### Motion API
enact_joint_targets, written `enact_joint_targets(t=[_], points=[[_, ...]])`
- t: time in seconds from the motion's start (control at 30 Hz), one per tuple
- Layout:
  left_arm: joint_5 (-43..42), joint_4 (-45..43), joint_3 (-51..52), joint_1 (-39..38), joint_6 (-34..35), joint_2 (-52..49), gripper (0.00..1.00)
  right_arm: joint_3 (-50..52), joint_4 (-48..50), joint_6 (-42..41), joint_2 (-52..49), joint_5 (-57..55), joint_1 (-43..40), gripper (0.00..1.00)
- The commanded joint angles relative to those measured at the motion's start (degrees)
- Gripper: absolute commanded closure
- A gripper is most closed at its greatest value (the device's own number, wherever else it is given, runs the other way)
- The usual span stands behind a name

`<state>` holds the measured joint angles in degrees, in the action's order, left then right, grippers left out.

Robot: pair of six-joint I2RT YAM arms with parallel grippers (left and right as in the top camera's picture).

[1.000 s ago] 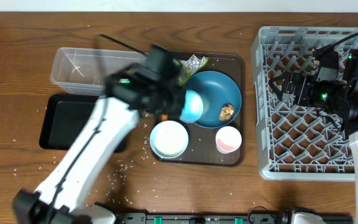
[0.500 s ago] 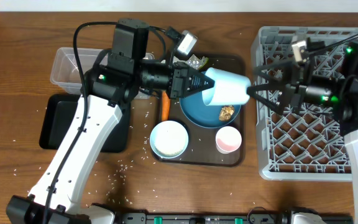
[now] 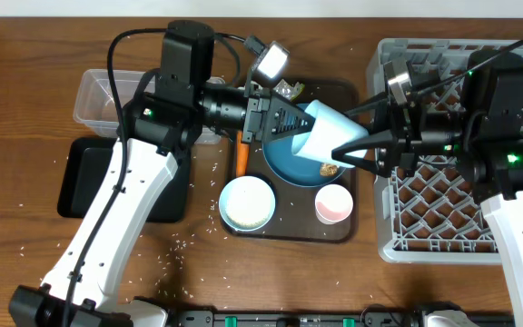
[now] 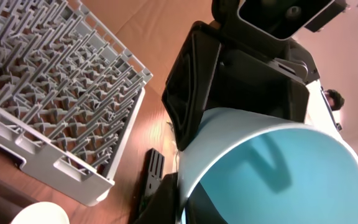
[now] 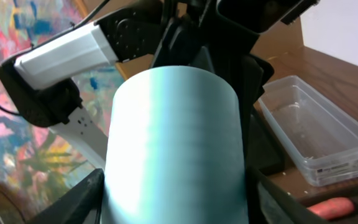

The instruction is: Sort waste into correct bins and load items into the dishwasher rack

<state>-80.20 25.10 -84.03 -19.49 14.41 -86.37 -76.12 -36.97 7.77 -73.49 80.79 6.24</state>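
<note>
Aloft at mid-frame, judged wisest to close the spread right gripper squarely round the light-blue cup before loosening the left gripper pinching it; counted one dishwasher rack, one brown tray, one clear tub, one black tray, one plate, one bowl, one pink cup, one carrot.

Bright, even light from above, soft faint shadows on the brown wooden table, overhead view sharp, small light-blue cup very close and softly blurred in the right wrist view, dark shadow inside it in the left wrist view, washed-out background there.
</note>
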Motion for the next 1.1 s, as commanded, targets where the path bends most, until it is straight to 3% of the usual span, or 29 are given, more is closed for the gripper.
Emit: enact_joint_targets(t=[0.0, 0.1, 0.17, 0.23, 0.5, 0.63, 1.07], points=[[-1.36, -1.05, -0.63, 0.15, 0.52, -0.15, 0.86, -0.96, -0.11, 0.26, 0.52, -0.92, 0.74, 0.51], [1.09, -1.11, -0.63, 0.26, 0.72, -0.15, 0.38, -0.96, -0.35, -0.46, 0.63, -4.22, -0.2, 0.53], [2.93, -1.07, -0.63, 0.48, 0.74, -0.15, 0.25, -0.98, -1.51, -0.46, 0.94, -8.2, -1.6, 0.53], [3.39, -1.27, -0.63, 1.03, 0.72, -0.15, 0.19, -0.98, -3.67, -1.4, 1.51, -14.19, -3.8, 0.53], [3.3, -1.22, -0.63, 4.42, 1.4, -0.15, 0.15, -0.98, -16.22, -12.92, 3.72, -45.22, -20.48, 0.57], [3.3, -1.22, -0.63, 4.48, 1.38, -0.15, 0.14, -0.98, -21.84, -15.91, 3.5, -57.02, -31.21, 0.53], [3.3, 0.13, -0.61, 4.48, 1.36, -0.15, 0.12, -0.98, -25.0, -27.78, -4.79, -65.11, -58.71, 0.55]])
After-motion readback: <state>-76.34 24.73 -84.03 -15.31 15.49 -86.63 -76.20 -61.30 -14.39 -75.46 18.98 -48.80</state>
